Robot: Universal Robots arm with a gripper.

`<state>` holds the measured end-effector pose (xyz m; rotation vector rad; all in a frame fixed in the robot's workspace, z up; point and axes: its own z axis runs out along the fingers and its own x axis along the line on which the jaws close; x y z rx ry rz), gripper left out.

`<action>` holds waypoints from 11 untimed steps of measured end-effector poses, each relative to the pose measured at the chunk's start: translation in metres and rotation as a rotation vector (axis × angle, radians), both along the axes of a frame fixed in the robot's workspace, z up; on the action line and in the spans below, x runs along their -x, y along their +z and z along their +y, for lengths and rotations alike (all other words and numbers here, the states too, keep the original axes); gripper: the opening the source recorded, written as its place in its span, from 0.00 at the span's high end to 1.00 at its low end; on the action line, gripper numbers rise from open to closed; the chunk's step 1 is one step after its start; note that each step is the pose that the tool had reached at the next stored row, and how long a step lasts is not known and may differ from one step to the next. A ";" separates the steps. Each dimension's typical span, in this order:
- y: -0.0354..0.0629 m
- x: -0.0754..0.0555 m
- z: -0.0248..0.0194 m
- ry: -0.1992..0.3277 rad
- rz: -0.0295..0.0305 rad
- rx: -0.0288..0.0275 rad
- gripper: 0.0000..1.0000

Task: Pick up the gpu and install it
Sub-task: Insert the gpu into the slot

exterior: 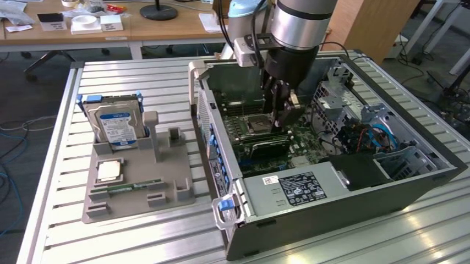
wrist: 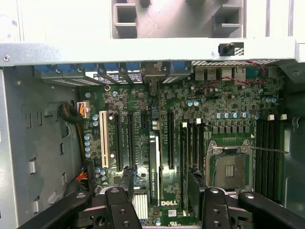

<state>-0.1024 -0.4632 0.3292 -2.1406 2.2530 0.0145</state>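
The case point(exterior: 331, 212) lies open on the table point(exterior: 110, 242). Inside it is the green board point(exterior: 242, 118), with a grey power box point(exterior: 294, 187) at 6 o'clock from it in the exterior view. The gripper point(exterior: 283, 124) hangs low inside the case, right over the board. Its fingers point(wrist: 126, 183) are spread wide and hold nothing. The gpu point(exterior: 268, 144) looks like the thin card point(wrist: 153, 167) standing on edge in a slot, between the two fingers. I cannot tell if they touch it. The case walls stand close around the arm, but the top is open.

At 9 o'clock from the case sits a grey tray point(exterior: 132, 203). It holds a hard drive point(exterior: 114, 124) standing up, a flat chip point(exterior: 109, 169) and a memory stick point(exterior: 136, 186).
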 end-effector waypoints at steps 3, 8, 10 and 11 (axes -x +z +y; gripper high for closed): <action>0.0001 0.000 0.0004 0.000 0.0000 0.0003 0.42; 0.0001 0.000 0.0052 0.000 0.0000 0.0001 0.42; 0.0000 0.000 0.0072 0.000 0.0000 0.0001 0.42; 0.0000 0.000 0.0079 0.000 0.0000 0.0001 0.42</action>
